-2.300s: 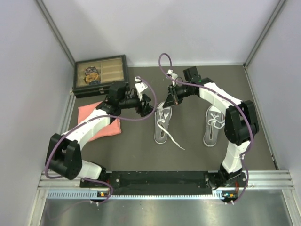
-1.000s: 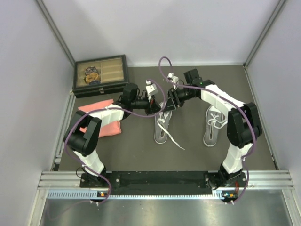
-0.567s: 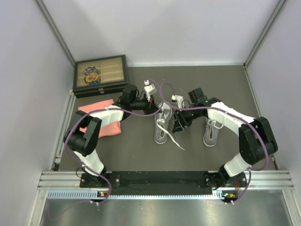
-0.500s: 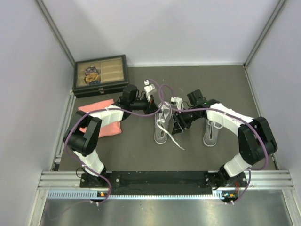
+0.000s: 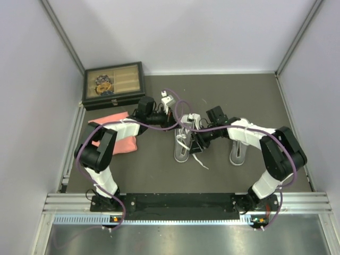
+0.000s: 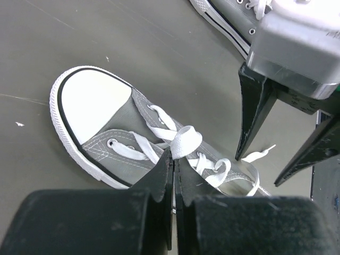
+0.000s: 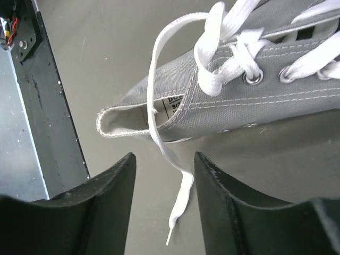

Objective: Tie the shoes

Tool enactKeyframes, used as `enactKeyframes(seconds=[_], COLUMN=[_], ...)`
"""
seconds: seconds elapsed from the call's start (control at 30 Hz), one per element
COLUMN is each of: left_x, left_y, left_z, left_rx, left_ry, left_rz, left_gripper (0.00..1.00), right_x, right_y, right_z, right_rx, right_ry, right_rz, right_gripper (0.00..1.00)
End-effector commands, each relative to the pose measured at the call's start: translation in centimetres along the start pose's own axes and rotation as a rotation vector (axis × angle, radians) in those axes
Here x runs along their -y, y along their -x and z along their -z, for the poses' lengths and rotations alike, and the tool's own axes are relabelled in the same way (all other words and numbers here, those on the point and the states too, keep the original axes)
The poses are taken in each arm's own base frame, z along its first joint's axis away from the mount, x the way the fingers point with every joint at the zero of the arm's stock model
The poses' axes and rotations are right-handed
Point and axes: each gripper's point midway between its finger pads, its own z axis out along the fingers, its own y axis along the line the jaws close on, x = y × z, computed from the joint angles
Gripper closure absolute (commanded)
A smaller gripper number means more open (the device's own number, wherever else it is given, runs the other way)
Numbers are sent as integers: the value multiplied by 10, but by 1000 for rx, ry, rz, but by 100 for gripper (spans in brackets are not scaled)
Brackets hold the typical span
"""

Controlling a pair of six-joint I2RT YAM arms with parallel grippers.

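Surface: dark grey matte table (image 5: 159,178), faintly scuffed, a few pale specks. Metal rail (image 5: 186,202) along the near edge carries both arm bases. Room: plain pale walls (image 5: 175,32) on three sides, metal strips in the back corners.

Back left: a dark box (image 5: 113,85) with a compartment tray, small trinkets in its left part. Just in front of it lies a pink folded cloth (image 5: 121,144), partly under the left arm.

Centre shoe (image 5: 181,152) lies mid-table, toe toward the back wall. Second shoe (image 5: 237,154) lies to its right, apart from it, also toe to the back and partly covered by the right arm.

Left gripper (image 6: 173,162): jaws fully together, tips pinching a lace loop (image 6: 184,140) lifted off the centre shoe's eyelets, behind the white toe cap.

Right gripper (image 7: 164,183): jaws roughly half apart, gripping nothing. It hangs beside the heel opening of the centre shoe. A loose lace end (image 7: 178,204) trails onto the table between the fingers; contact cannot be made out.
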Motion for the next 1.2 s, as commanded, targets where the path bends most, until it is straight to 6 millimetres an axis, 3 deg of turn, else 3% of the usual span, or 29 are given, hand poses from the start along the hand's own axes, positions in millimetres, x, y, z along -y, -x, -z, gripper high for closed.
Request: enactKeyframes(seconds=[0.0,0.13,0.23,0.27,0.3,0.5,0.67,0.87,1.17], left_x=[3,1,0,0,-1,0,-12,-32,-58], left_y=[9,8,8,9,9,12,17,20,-6], left_z=[0,0,-1,0,0,15,33,54,87], left_rx=[33,36,37,38,36,24,31,17,-87], left_ry=[-23,-21,-12,-12,-12,-5,36,118,228], left_rz=[-19,-10,0,-1,1,3,-12,-33,-8], left_gripper=[100,100,100,100,100,100,100,100,100], right_x=[-1,1,-4,-5,-8,-28,-30,-7,8], right_y=[6,3,5,6,7,17,23,21,-6], right_z=[-9,-14,-13,-12,-9,26,51,70,87], right_rx=[45,45,44,44,40,68,94,92,38], right_ry=[32,29,47,48,51,26,-4,-80,-87], right_rz=[69,61,56,57,59,73,33,-47,-181], right_gripper=[54,61,79,97,100,100,100,100,100])
